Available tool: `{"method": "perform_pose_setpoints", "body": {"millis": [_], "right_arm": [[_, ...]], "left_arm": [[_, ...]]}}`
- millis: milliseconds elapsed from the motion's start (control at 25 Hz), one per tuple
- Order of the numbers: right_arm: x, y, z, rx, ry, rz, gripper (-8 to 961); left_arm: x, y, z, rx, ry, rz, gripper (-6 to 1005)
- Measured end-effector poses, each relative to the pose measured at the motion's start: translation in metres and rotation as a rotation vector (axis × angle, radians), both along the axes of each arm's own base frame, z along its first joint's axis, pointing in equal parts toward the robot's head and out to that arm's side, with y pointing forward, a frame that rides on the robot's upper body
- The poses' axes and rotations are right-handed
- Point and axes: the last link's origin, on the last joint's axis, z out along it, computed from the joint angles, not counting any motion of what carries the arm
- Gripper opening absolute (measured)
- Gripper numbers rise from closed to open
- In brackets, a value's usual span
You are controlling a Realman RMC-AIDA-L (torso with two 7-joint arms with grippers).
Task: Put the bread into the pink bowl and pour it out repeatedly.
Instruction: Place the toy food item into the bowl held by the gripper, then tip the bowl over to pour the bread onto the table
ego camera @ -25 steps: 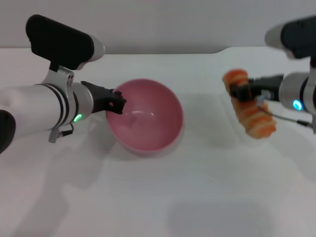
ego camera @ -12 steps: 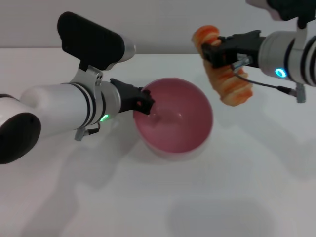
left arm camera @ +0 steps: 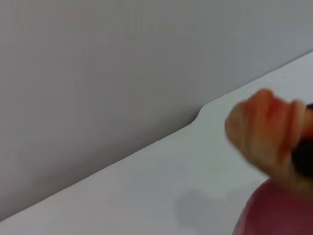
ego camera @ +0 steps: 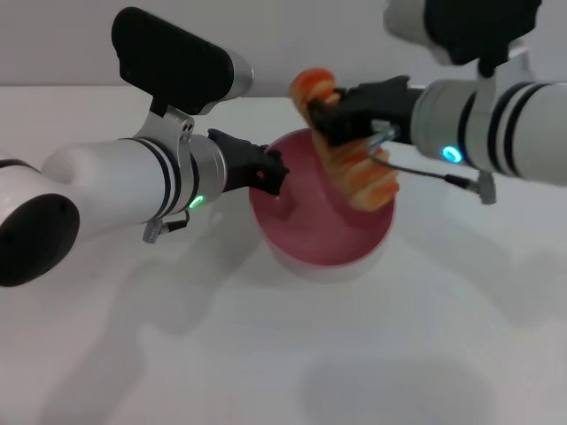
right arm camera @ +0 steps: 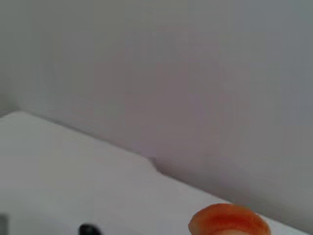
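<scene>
The right hand (ego camera: 341, 115) pinches the bread (ego camera: 347, 146) near its far end, long axis slanting down over the pink bowl (ego camera: 321, 232), whose left rim the left hand (ego camera: 268, 170) clamps, so release drops it straight in.

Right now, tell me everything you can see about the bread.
The bread is an elongated ridged toy loaf, orange-and-tan striped and plastic-looking. The right hand is shut on its upper part and holds it off the table, tilted, with the orange end up and the lower end hanging over the opening of the pink bowl. Whether the lower end touches the bowl's inside I cannot tell. The left hand grips the bowl's rim, apart from the bread.
</scene>
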Motion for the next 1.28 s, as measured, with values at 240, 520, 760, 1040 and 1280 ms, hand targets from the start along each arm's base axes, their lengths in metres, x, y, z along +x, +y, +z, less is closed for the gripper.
{"method": "perform_pose_setpoints", "body": {"millis": [240, 520, 760, 1040, 1280], "right_arm": [[-0.003, -0.003, -0.004, 0.003, 0.020, 0.025, 290], [-0.007, -0.006, 0.001, 0.014, 0.051, 0.025, 515], [-0.008, -0.008, 0.019, 0.066, 0.087, 0.020, 707], [0.052, 0.004, 0.102, 0.333, 0.108, -0.159, 734], [0.112, -0.008, 0.121, 0.381, 0.086, -0.346, 734]], "left_arm": [[0.000, 0.000, 0.001, 0.001, 0.003, -0.005, 50], [-0.006, 0.002, 0.004, 0.011, 0.012, 0.007, 50], [-0.010, 0.005, 0.006, 0.021, 0.038, -0.007, 50], [-0.009, 0.014, 0.023, 0.077, 0.297, -0.197, 51], [0.013, 0.005, 0.024, 0.055, 0.547, -0.342, 51]]}}
